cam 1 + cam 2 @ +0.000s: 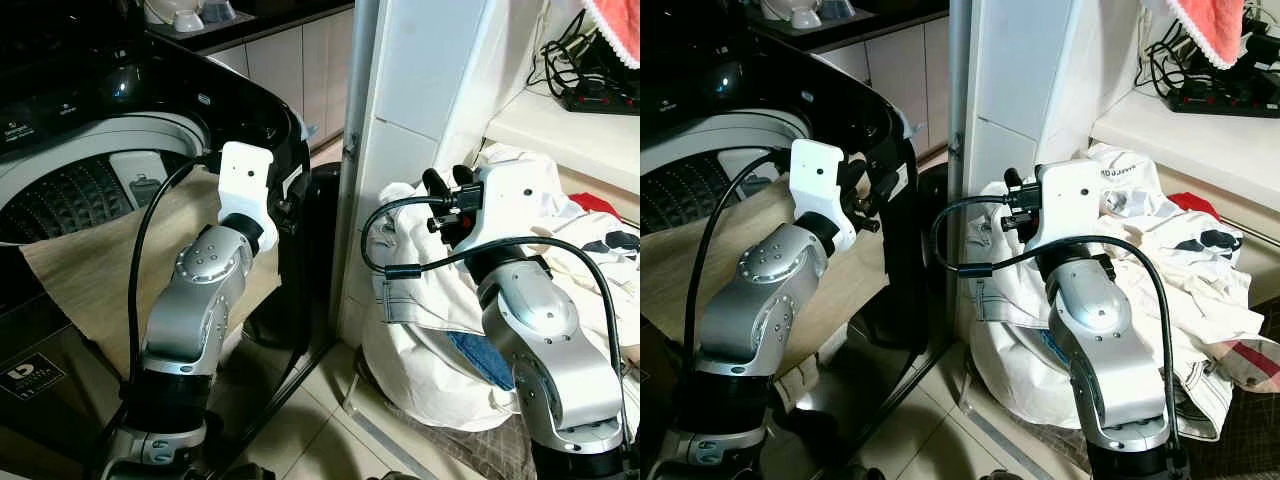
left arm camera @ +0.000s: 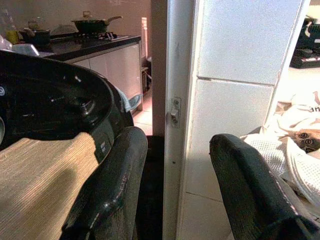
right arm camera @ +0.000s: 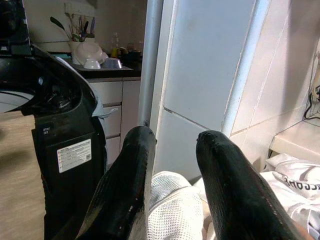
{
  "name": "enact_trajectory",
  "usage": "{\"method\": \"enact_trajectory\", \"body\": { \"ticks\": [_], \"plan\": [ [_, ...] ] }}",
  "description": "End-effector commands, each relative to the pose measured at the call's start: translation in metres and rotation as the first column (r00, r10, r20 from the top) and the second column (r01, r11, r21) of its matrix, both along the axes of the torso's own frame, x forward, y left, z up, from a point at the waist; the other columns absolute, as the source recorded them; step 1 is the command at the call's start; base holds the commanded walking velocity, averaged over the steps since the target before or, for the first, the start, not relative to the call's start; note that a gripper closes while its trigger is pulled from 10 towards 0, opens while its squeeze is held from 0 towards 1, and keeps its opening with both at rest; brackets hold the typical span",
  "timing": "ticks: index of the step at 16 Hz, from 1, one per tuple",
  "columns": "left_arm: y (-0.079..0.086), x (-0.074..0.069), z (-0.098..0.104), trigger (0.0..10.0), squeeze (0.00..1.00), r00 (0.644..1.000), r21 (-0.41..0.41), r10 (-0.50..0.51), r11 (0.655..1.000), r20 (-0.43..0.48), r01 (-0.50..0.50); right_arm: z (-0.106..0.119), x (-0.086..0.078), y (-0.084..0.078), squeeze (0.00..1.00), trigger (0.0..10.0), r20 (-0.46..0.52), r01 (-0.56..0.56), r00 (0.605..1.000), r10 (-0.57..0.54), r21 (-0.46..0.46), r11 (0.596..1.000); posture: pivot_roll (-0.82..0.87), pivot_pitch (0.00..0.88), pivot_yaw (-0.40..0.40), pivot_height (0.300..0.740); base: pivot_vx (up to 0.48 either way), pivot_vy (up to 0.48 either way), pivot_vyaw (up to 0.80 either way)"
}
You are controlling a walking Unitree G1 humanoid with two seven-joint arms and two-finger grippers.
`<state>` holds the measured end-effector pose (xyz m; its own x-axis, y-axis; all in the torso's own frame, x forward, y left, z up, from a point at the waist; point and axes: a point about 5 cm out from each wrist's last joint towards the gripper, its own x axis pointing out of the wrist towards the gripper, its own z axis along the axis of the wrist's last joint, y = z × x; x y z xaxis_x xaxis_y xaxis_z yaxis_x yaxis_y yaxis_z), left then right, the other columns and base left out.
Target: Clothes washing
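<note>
A black top-loading washing machine (image 1: 150, 110) stands on the robot's left, its drum opening cut off by the frame edge and partly covered by a tan ribbed cloth (image 1: 90, 260) that drapes over the front rim. The left gripper (image 2: 172, 185) is raised beside the machine's right corner, its fingers apart with nothing between them — through the gap the left wrist view shows a white tiled pillar (image 2: 235, 100) and the metal door frame (image 2: 172, 115) next to it. In the head views the white wrist housing hides most of those fingers.

To the right of the pillar lies the laundry pile (image 1: 1160, 260), mostly white garments heaped on the floor below a white ledge (image 1: 570, 130); a bit of blue fabric and a checked piece peek out, though what each garment is cannot be made out. The right gripper (image 3: 172, 180) hovers above the pile's far left part, fingers spread and holding nothing, with a white mesh fabric (image 3: 172, 210) right below the tips — whether they touch it is unclear. A power strip (image 1: 1230, 95) with tangled cables sits on the ledge, and a red cloth (image 1: 1210, 25) hangs above it, cut off at the top.
</note>
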<state>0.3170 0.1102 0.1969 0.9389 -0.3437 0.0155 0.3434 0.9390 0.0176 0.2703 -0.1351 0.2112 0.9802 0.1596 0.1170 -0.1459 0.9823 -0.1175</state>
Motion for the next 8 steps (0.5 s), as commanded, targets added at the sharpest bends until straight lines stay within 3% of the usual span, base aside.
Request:
{"method": "enact_trajectory", "body": {
  "ticks": [1, 5, 6, 8],
  "plan": [
    [0.001, -0.002, 0.003, 10.0, 0.00, 1.000, -0.003, 0.007, 1.000, 0.008, -0.007, -0.005, 0.000, -0.004, 0.00, 10.0, -0.020, 0.010, 1.000, -0.010, -0.001, 1.000, -0.11, 0.000, 0.032, 0.740, 0.000, 0.000, 0.00],
    [0.004, -0.004, -0.001, 10.0, 0.00, 1.000, -0.051, 0.009, 0.999, -0.014, -0.010, -0.011, 0.003, -0.013, 0.00, 10.0, -0.076, 0.055, 0.996, -0.052, 0.036, 0.998, -0.11, 0.000, 0.030, 0.740, 0.000, 0.000, 0.00],
    [0.003, -0.005, -0.002, 10.0, 1.00, 1.000, -0.077, -0.005, 0.997, -0.029, 0.003, -0.012, 0.002, -0.012, 1.00, 10.0, -0.094, 0.015, 0.996, -0.006, 0.096, 0.995, -0.11, 0.000, 0.030, 0.740, 0.000, 0.000, 0.00],
    [0.005, -0.006, 0.000, 10.0, 1.00, 1.000, -0.086, 0.009, 0.996, -0.007, -0.010, -0.010, 0.002, -0.016, 1.00, 10.0, -0.093, 0.030, 0.996, -0.018, 0.134, 0.991, -0.11, 0.000, 0.028, 0.740, 0.000, 0.000, 0.00]
  ]
}}
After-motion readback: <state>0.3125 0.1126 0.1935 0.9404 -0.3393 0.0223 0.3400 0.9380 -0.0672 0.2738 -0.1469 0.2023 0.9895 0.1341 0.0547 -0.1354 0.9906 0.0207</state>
